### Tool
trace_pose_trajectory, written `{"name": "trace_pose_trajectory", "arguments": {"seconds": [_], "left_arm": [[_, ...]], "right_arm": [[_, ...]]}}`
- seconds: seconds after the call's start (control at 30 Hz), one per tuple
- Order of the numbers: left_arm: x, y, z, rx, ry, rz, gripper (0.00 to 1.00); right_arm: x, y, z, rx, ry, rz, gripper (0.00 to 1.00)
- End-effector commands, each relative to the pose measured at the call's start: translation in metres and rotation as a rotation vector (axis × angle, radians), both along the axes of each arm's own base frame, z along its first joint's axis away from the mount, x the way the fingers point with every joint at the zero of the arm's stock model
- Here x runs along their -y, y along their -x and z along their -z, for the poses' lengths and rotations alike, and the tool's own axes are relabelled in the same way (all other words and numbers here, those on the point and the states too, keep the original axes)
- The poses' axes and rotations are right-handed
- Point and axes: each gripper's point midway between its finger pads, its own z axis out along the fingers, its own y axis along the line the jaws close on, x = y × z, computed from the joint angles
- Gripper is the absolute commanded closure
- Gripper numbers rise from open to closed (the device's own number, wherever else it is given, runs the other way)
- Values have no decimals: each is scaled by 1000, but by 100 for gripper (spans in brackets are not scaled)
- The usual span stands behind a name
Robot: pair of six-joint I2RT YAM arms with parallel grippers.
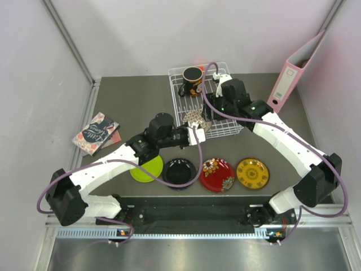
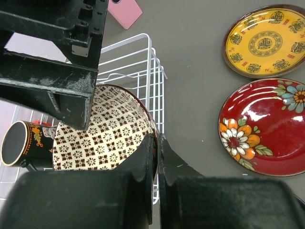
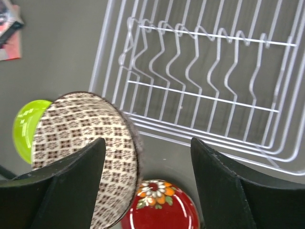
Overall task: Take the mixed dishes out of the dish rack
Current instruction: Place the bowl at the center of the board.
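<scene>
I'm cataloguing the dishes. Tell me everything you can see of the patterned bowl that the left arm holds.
The bowl is beige with a brown lattice print inside and a dark rim, and it looks like glossy ceramic. It is tipped on edge at the dish rack's near side, its rim pinched between the left gripper's shut jaws. Whether it touches the rack is unclear.

near row of table is occupied by four plates set close side by side: lime green plate [image 1: 148, 168], black plate [image 1: 179, 171], red floral plate [image 1: 217, 174], yellow plate [image 1: 252, 173]. far left corner of dish rack [image 1: 224, 129] is blocked by mug [image 1: 192, 81]. near left edge is crowded by bowl [image 1: 196, 118] and left gripper [image 2: 156, 143], pinched on its rim. wire dividers [image 3: 200, 62] are reachable from above, under right gripper [image 3: 147, 143], jaws apart. passage is left between rack and binder [image 1: 293, 73], and between rack and book [image 1: 96, 134].
</scene>
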Motion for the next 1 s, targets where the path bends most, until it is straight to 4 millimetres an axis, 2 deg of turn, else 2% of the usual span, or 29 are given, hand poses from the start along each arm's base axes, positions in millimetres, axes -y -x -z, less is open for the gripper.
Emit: {"name": "trace_pose_trajectory", "arguments": {"seconds": [0.0,0.07,0.2,0.3,0.33,0.4,0.5,0.53,0.6,0.7,0.77,0.83,0.87,0.9,0.97], "left_arm": [[10,-1,-44,114,90,24,100],[10,-1,-44,115,88,26,100],[12,2,-44,115,88,33,100],[13,3,-44,114,87,33,100],[12,3,-44,114,87,32,100],[12,4,-44,114,87,34,100],[11,6,-43,113,87,33,100],[11,6,-45,116,90,33,100],[10,5,-43,113,88,28,100],[7,6,-46,112,98,17,100],[5,1,-56,112,136,-30,99],[1,-3,-63,112,150,-63,82],[-2,-8,-71,111,166,-104,66],[-4,-9,-75,112,173,-120,55],[-10,-15,-89,112,203,-177,40]], "right_arm": [[8,-10,-14,64,58,37,32],[8,-10,-12,63,66,38,40],[4,-9,-6,52,73,16,44],[1,-10,-2,44,75,7,53],[1,-9,-2,43,73,4,59],[-1,-9,0,36,75,-7,64],[-4,-7,2,26,67,-23,78],[-5,-7,1,24,62,-29,88],[-7,-6,1,23,56,-38,100],[-5,-4,-4,36,46,-25,100],[-2,-4,-8,53,34,-6,100],[0,-1,-19,75,12,-1,100],[-1,0,-25,84,-7,-5,100],[-1,3,-34,98,-25,-4,100],[-1,6,-48,121,-60,-1,100]]}}
